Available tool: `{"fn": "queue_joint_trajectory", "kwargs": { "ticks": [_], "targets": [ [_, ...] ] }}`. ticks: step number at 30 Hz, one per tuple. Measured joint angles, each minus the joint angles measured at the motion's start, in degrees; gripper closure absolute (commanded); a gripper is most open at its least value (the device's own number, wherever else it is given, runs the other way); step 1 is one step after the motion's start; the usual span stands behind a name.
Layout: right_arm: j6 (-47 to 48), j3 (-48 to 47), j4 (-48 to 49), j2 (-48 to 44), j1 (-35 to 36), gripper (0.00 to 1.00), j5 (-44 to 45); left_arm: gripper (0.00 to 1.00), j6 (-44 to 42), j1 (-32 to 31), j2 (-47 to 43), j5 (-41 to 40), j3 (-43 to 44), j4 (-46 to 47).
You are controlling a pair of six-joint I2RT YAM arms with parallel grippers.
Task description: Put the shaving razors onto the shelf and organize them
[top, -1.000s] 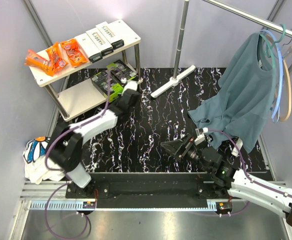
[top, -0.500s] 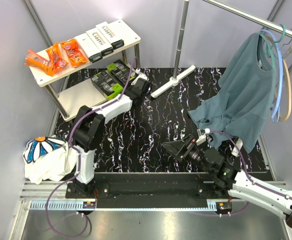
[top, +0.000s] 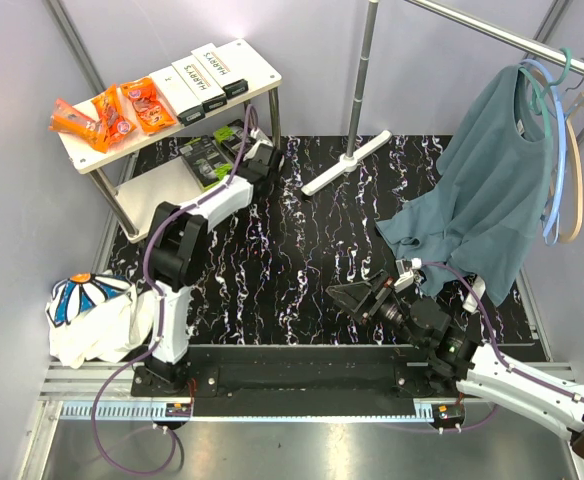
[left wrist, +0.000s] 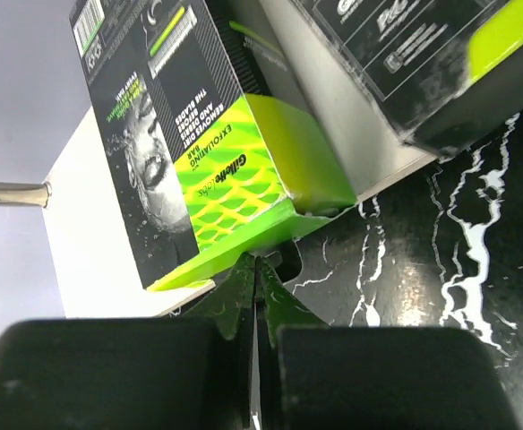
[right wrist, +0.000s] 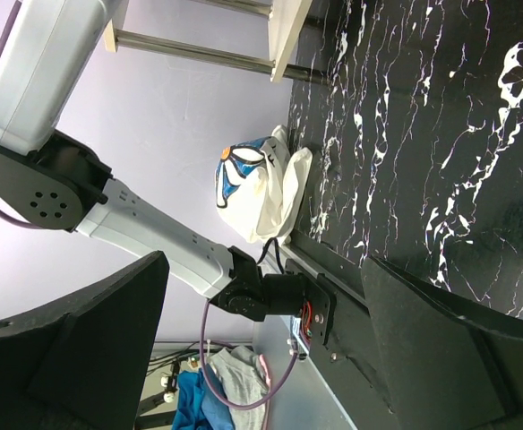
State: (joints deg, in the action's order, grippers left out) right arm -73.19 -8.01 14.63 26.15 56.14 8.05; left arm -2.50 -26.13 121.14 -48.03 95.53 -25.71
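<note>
Three orange packets (top: 107, 112) and white boxes (top: 207, 75) lie on the shelf's (top: 262, 70) top board, and black-and-green packs (top: 210, 157) sit on its lower one. A white rack foot (top: 347, 163) lies nearby on the desk (top: 312, 250). The left pincer (left wrist: 254, 279) is pressed together and empty, its tips at a green pack's corner. The right pincer (top: 350, 297) is spread wide and empty above the desk.
</note>
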Motion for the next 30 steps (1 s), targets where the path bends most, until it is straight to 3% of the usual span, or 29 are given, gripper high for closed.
{"fn": "queue_joint_trajectory", "kwargs": {
  "ticks": [7,14,22,24,25,27,28,30],
  "targets": [
    [0.0,0.0,0.1,1.4,0.0,0.00,0.0,1.00,-1.4,-5.6,-2.0,-1.0,-4.0,3.3],
    [0.0,0.0,0.1,2.2,0.0,0.00,0.0,1.00,-2.9,-17.3,-9.0,-3.7,-10.2,6.7],
    [0.1,0.0,-1.6,-0.2,0.0,0.00,0.0,0.96,-0.5,-25.7,-19.6,-5.4,-15.9,6.3],
    [0.5,-0.3,-3.4,-1.6,0.0,0.00,0.0,0.88,2.4,-26.9,-22.3,-3.8,-16.6,4.0],
    [0.7,-0.6,-4.6,-2.5,0.0,0.00,0.0,0.74,4.0,-27.2,-23.7,-2.6,-17.0,2.9],
    [1.1,-1.4,-7.1,-4.1,0.0,0.00,0.1,0.60,6.7,-27.3,-26.7,0.0,-18.3,1.0],
    [1.4,-1.9,-8.3,-5.2,0.0,0.00,0.3,0.46,8.4,-27.2,-28.6,1.4,-19.2,0.1],
    [1.9,-2.9,-10.5,-7.1,0.0,0.00,1.0,0.34,11.0,-27.0,-32.5,3.8,-21.2,-1.5]
  ]
}}
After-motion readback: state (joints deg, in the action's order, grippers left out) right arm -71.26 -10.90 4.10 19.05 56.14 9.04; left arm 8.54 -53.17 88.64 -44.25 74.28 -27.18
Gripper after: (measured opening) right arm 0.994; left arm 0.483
